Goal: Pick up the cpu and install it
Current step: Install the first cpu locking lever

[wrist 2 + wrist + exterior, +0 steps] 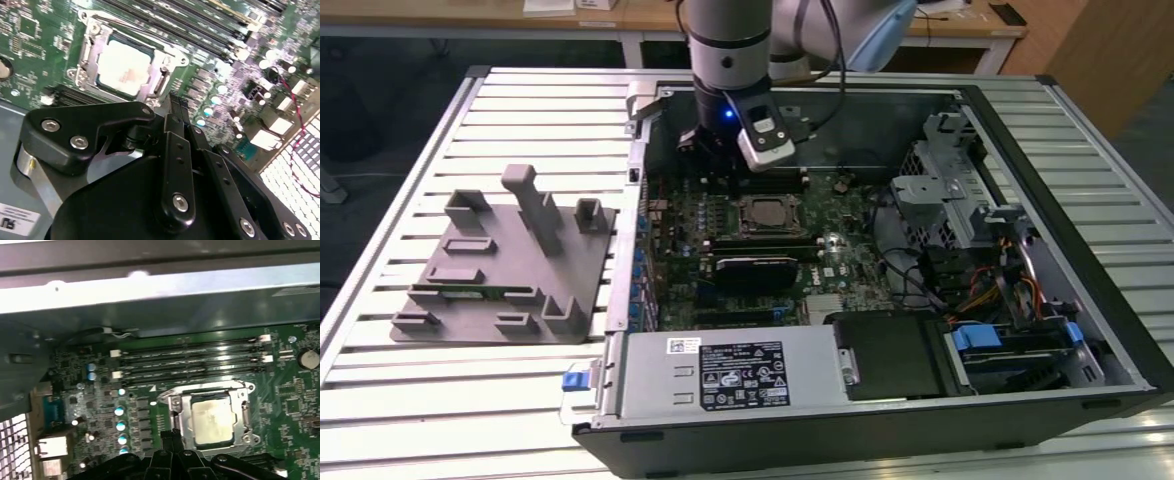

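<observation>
The cpu (pixel 123 66) already sits in the motherboard socket (pixel 176 415), its silver top framed by the metal retention bracket, and both wrist views show it lying flat and level there; in the first wrist view the cpu (pixel 212 420) lies just beside a row of empty memory slots (pixel 192 360). In the exterior view the socket (pixel 763 213) shows near the middle of the green motherboard (pixel 834 262) inside the open computer case (pixel 1057 392), which lies on its side on a slatted metal table (pixel 414 405). The gripper (pixel 176 102) hangs over the far part of the board, a little to the exterior view's left of the socket and well above it; in the second wrist view its two black fingers (pixel 172 107) are pressed together with nothing between them, so the claw is clenched and empty. In the exterior view the arm (pixel 727 45) comes straight down into the case from the far side, with the gripper (pixel 700 150) dark below it. On the table at the exterior view's left stands a grey plastic fixture (pixel 500 265) with several upright blocks, right beside the case. The silver power supply (pixel 720 372) fills the near edge of the case, and a drive cage with coloured cables (pixel 974 290) sits at the exterior view's right.
</observation>
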